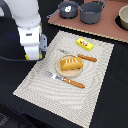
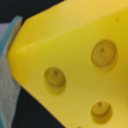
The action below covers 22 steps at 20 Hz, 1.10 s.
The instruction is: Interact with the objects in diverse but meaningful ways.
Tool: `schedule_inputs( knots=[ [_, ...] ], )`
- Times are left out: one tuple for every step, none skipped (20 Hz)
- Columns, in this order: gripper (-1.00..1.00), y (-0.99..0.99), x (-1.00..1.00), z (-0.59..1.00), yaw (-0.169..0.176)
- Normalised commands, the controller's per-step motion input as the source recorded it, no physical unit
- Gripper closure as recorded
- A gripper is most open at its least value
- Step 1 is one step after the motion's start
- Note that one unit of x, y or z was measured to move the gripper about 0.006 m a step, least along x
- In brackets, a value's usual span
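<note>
The cheese wedge (image 2: 75, 65) fills the wrist view, its yellow face and three round holes pressed close to the lens. In the exterior view only a sliver of yellow (image 1: 26, 56) is seen at the lower end of the arm, above the left edge of the placemat (image 1: 35, 80). The fingers are clamped on the wedge, close to the camera.

The bread loaf (image 1: 70, 63) is found on a small plate (image 1: 71, 71) at the middle of the placemat, between the knife (image 1: 82, 57) and the fork (image 1: 67, 80). The yellow packet (image 1: 84, 44) lies near the far edge of the placemat. Two dark pots (image 1: 91, 12) stand on a board (image 1: 107, 27) on the bench.

The step in hand is judged to be a carry of the wedge. A free setting-down spot would next be required, clear of the cutlery.
</note>
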Motion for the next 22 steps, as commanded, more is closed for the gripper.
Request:
schedule_inputs(
  knots=[
    [1.00,0.81,0.81,1.00,0.000],
    [1.00,0.81,0.82,1.00,0.000],
    [1.00,0.81,0.82,1.00,0.000],
    [1.00,0.81,0.83,1.00,0.000],
    [1.00,0.79,0.84,1.00,0.000],
    [1.00,0.76,0.87,1.00,0.000],
    [1.00,0.73,0.88,1.00,0.000],
    [1.00,0.69,0.85,1.00,0.000],
    [1.00,0.69,0.87,1.00,0.000],
    [1.00,0.68,0.86,1.00,0.000],
    [1.00,0.67,0.86,1.00,0.000],
    [1.00,0.66,0.86,1.00,0.000],
    [1.00,0.66,0.86,1.00,0.000],
    [1.00,0.65,0.87,1.00,0.000],
    [1.00,0.63,0.89,1.00,0.000],
    [1.00,0.60,0.90,0.97,0.000],
    [1.00,0.59,0.90,0.93,0.000],
    [1.00,0.58,0.90,0.87,0.000],
    [1.00,0.58,0.90,0.82,0.000],
    [1.00,0.59,0.88,0.73,0.000],
    [1.00,0.58,0.89,0.58,0.000],
    [1.00,0.57,0.92,0.54,0.000]
  ],
)
